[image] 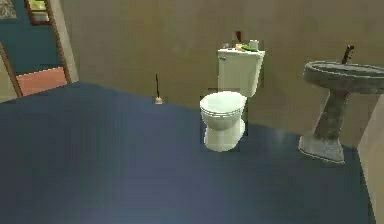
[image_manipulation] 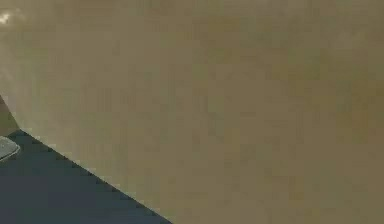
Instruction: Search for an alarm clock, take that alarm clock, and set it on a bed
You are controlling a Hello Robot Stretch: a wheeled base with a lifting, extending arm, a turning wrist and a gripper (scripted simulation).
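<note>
End effector's state cannot be told; items [image: 241,44] atop the toilet tank [image: 241,71] are indistinct; sink [image: 345,76] partly cropped.

Soft, dim, even light fills the bathroom: the white toilet [image: 223,115] stands out brightest, a faint pale sheen lies on the dark blue floor [image: 100,160] between it and the pedestal sink [image: 345,75], the tan wall [image_manipulation: 220,90] looks flat and mottled, and the door frame [image: 68,45] leans only in the picture.
</note>
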